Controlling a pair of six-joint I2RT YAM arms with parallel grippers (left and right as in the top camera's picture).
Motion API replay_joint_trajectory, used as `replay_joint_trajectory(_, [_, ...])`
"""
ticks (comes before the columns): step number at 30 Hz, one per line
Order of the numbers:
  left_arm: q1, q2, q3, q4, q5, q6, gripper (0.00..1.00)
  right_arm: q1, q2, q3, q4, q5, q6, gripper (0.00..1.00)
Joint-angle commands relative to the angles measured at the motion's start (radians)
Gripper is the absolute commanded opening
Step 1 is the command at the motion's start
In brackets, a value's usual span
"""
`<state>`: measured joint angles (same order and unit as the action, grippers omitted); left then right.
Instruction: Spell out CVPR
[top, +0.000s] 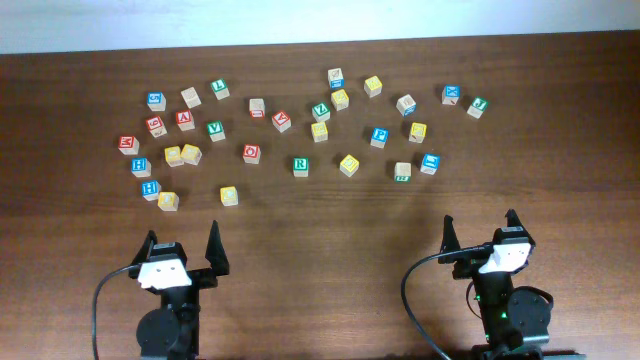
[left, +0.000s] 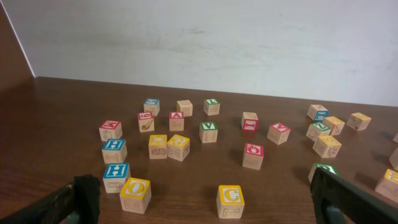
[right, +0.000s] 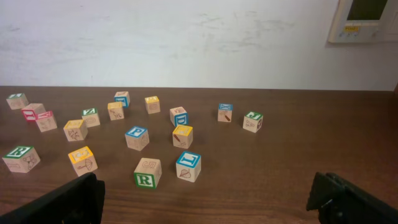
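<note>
Wooden letter blocks lie scattered across the far half of the brown table (top: 320, 215). A yellow C block (top: 229, 195) is nearest my left gripper and shows in the left wrist view (left: 231, 198). A green V block (top: 216, 129) also shows there (left: 209, 130). A blue P block (top: 379, 136) and a green R block (top: 301, 166) show in the right wrist view, P (right: 137, 137) and R (right: 18, 155). My left gripper (top: 182, 235) and right gripper (top: 480, 220) are open and empty at the near edge, apart from all blocks.
Several other blocks surround these: a yellow O (left: 135, 190) and blue H (left: 116, 173) left of the C, and a blue-topped block (right: 188, 165) and a block with R on its side (right: 147, 172) on the right. A white wall (left: 199, 37) stands behind the table.
</note>
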<state>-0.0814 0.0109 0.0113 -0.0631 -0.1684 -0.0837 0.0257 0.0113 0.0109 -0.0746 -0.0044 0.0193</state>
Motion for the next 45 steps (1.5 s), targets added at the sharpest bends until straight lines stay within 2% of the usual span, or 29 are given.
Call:
replay_joint_trajectory(1, [0.007,0.003,-0.002,-0.005,0.003,-0.009,0.99,-0.006,-0.005,-0.005,-0.005,-0.003,-0.004,0.98])
replay_joint_trajectory(32, [0.006,0.003,-0.002,-0.001,0.021,-0.010,0.99,-0.006,-0.005,-0.005,-0.005,-0.003,-0.004,0.98])
replay_joint_trajectory(33, [0.006,0.003,-0.002,-0.005,0.153,-0.051,0.99,-0.006,-0.005,-0.005,-0.005,-0.003,-0.004,0.98])
replay_joint_trajectory(35, [0.006,0.003,-0.001,0.036,0.554,-0.096,0.99,-0.006,-0.005,-0.005,-0.005,-0.003,-0.004,0.98])
replay_joint_trajectory(36, [0.006,0.003,-0.001,0.121,0.799,-0.146,0.99,-0.006,-0.005,-0.005,-0.005,-0.003,-0.004,0.98])
replay_joint_trajectory(38, [0.006,0.003,-0.001,0.274,1.019,-0.152,0.99,-0.006,-0.005,-0.005,-0.005,-0.003,-0.004,0.99])
replay_joint_trajectory(41, [0.006,0.003,-0.001,0.559,1.029,-0.178,0.99,-0.006,-0.005,-0.005,-0.005,-0.003,-0.004,0.98])
replay_joint_trajectory(43, [0.006,0.003,0.021,0.736,0.890,-0.232,0.99,-0.006,-0.005,-0.005,-0.005,-0.003,-0.004,0.98])
replay_joint_trajectory(45, [0.006,0.007,0.141,0.702,0.762,-0.229,0.99,-0.006,-0.005,-0.005,-0.005,-0.003,-0.004,0.98])
